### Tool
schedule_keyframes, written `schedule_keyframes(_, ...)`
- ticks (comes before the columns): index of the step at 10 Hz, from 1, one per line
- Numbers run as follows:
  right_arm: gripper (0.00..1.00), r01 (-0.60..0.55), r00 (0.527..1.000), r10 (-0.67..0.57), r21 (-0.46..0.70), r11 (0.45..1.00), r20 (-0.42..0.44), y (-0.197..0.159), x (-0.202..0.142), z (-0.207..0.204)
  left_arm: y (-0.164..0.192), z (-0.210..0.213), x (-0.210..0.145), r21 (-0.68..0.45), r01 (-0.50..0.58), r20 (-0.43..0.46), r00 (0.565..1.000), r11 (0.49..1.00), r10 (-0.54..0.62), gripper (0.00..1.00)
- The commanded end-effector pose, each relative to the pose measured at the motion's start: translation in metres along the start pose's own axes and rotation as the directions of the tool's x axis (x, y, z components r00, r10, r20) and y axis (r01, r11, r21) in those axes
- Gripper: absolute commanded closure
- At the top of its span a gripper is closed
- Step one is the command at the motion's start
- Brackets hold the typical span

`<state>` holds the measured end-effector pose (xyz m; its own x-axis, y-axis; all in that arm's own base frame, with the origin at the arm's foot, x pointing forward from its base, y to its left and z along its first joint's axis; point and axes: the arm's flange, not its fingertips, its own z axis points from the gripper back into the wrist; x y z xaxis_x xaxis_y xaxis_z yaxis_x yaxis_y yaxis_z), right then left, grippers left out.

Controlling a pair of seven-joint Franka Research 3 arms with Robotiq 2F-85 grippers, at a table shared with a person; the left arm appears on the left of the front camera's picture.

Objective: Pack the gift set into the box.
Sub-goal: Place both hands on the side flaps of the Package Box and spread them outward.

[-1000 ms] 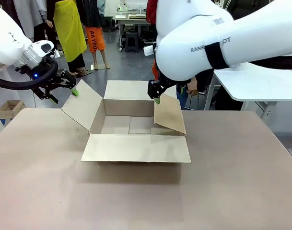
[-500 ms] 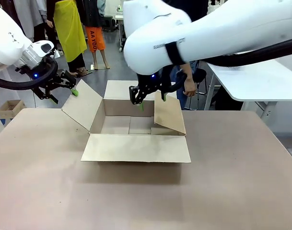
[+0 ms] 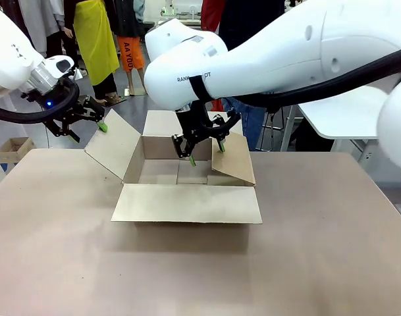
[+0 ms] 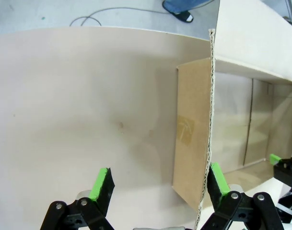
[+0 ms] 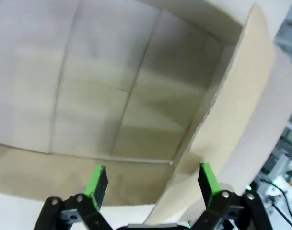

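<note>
My left gripper (image 3: 88, 130) gapes empty, the edge of a flap of the box (image 3: 187, 204) between its jaws. My right gripper (image 3: 207, 153), equally wide and empty, hangs with the box's inside just below.

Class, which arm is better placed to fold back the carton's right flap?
Right: the right gripper hangs open over the right flap, its fingers straddling the edge; the left gripper is by the left flap.

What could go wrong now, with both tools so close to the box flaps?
1. The open right tool straddles the right flap; a sideways move could bend it or drag the box.
2. The open left tool has the left flap edge close beside one finger; a pinch there might crease the cardboard.
</note>
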<state>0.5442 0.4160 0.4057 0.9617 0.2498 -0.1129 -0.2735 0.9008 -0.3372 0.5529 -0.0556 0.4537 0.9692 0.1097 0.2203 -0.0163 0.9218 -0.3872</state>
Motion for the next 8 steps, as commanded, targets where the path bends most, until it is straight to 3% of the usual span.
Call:
schedule_keyframes(1, 0.00, 0.039, 0.999, -0.042, -0.105, 0.994, -0.026, -0.002, 0.014, -0.003, -0.001, 0.001, 0.000, 0.012, -0.010, 0.004, 1.000, 1.000, 0.010, 0.00)
schedule_keyframes(3, 0.00, 0.071, 0.997, -0.074, -0.170, 0.983, -0.010, -0.016, 0.008, -0.009, -0.001, 0.001, 0.000, 0.012, -0.010, 0.004, 1.000, 1.000, 0.010, 0.00)
schedule_keyframes(5, 0.00, 0.066, 0.996, -0.051, -0.248, 0.967, 0.067, -0.027, 0.002, 0.003, -0.001, 0.001, 0.000, 0.012, -0.010, 0.004, 1.000, 1.000, 0.010, 0.00)
schedule_keyframes(8, 0.00, 0.109, 0.994, -0.099, -0.330, 0.938, 0.048, -0.056, -0.012, 0.028, -0.001, 0.001, 0.000, 0.012, -0.010, 0.004, 1.000, 1.000, 0.010, 0.00)
